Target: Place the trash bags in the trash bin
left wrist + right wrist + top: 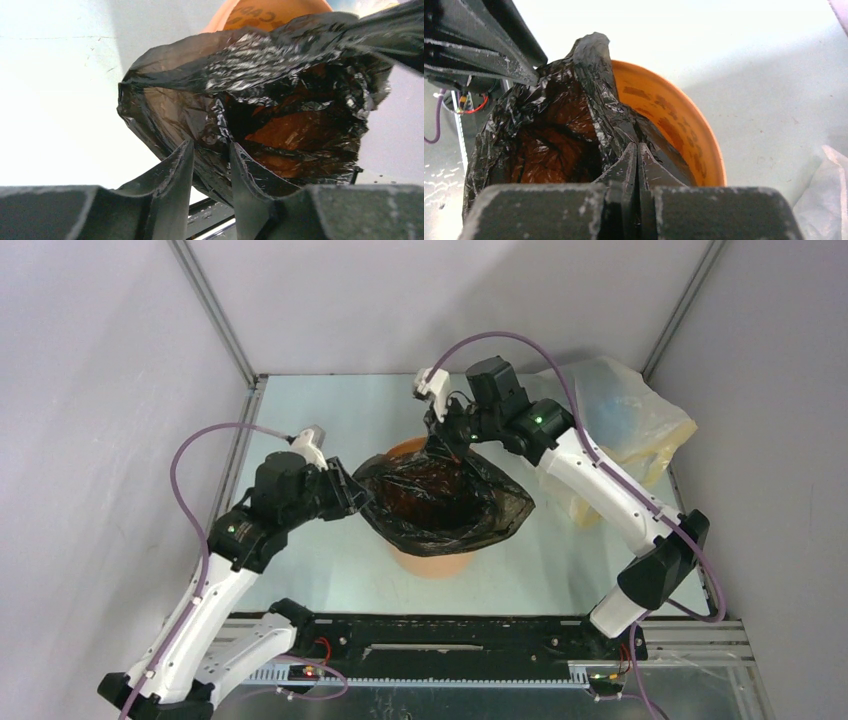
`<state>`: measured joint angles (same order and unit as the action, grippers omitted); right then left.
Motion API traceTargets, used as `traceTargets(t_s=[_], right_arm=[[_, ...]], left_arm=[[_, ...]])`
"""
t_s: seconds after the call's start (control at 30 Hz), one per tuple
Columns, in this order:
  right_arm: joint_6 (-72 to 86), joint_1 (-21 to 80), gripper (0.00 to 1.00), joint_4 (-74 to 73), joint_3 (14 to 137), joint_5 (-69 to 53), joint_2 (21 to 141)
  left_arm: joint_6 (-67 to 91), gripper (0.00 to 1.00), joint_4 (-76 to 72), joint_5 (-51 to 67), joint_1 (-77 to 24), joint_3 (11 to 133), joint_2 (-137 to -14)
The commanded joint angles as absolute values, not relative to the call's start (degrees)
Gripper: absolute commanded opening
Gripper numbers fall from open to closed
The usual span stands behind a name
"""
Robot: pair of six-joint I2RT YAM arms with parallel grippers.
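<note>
On pale tabletop (330, 420) — grey walls (100, 360) around — trash bag (440, 505) drapes bin (432, 562).

The glossy black thin-plastic bag (445, 502) hangs stretched over the round orange plastic bin (432, 562) at the centre of the top view. The left gripper (360, 497) is closing on the bag's left edge and the right gripper (438, 434) pinches its upper edge, so both arms close off those sides. Between them the bag's mouth is open from above. There is open pale green table (320, 410) at upper left and at lower right of the bin. A translucent yellowish plastic bag (630, 420) fills the upper right corner.
</note>
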<state>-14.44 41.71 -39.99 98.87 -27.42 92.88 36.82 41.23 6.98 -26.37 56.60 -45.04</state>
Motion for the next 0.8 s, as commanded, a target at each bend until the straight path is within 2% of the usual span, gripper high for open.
traceTargets(t_s=[0.0,0.17,0.3,0.4,0.77], right_arm=[[-10.07,38.88,0.0,-34.46,101.85,-28.63,93.51],[-7.45,36.7,0.0,-34.32,104.72,-31.69,96.46],[-6.1,35.69,0.0,-34.6,107.32,-33.09,99.22],[-4.45,34.77,0.0,-33.67,108.79,-33.27,101.01],[1.1,30.3,0.0,-34.85,116.53,-36.66,111.37]], left_arm=[[34.94,0.38,42.44,5.39,-26.63,58.08,-45.88],[34.44,0.49,41.57,7.1,-26.63,58.4,-47.35],[33.31,0.38,41.4,7.83,-26.63,58.57,-48.67],[32.88,0.33,41.39,8.42,-26.63,58.33,-49.37],[32.01,0.33,41.15,9.63,-26.63,57.71,-49.57]])
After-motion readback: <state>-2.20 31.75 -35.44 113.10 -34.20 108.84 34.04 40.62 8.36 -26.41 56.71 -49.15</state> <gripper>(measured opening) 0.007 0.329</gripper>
